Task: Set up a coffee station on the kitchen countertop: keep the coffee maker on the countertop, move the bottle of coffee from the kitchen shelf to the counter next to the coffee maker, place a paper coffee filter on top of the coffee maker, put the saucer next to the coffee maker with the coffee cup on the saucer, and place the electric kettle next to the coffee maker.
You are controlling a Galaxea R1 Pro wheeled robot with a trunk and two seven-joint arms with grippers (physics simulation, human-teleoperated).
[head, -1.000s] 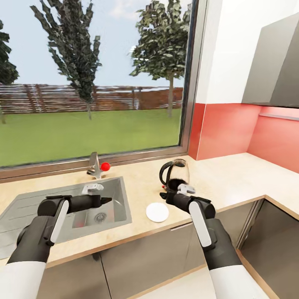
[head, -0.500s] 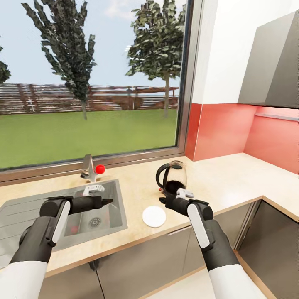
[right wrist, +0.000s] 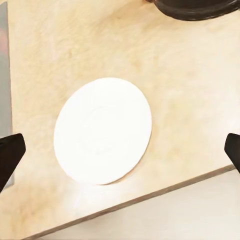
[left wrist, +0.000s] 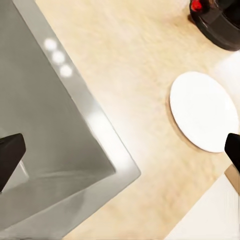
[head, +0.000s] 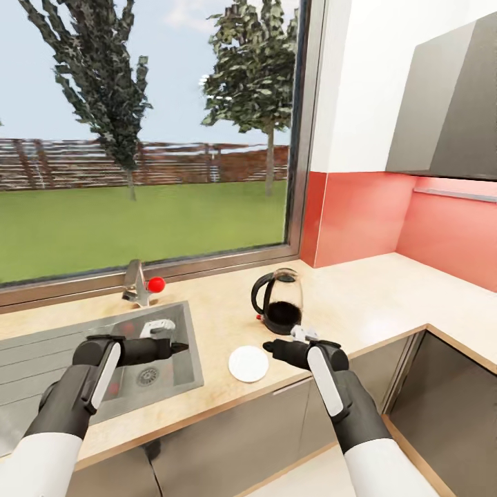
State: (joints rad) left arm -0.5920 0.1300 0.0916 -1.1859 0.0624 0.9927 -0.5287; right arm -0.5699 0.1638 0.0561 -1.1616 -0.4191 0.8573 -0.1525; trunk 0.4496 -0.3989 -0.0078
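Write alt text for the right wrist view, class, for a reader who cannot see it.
A plain white saucer lies flat and empty on the beige countertop near its front edge, seen from above between the open right gripper fingertips. The dark base of the electric kettle shows beyond it.

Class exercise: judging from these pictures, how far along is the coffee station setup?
Done: the rounded glass electric kettle and round white saucer sit on the beige countertop. In hand: nothing; both the left gripper and right gripper are open, empty. Left: cup onto saucer, plus coffee maker, bottle, filter.
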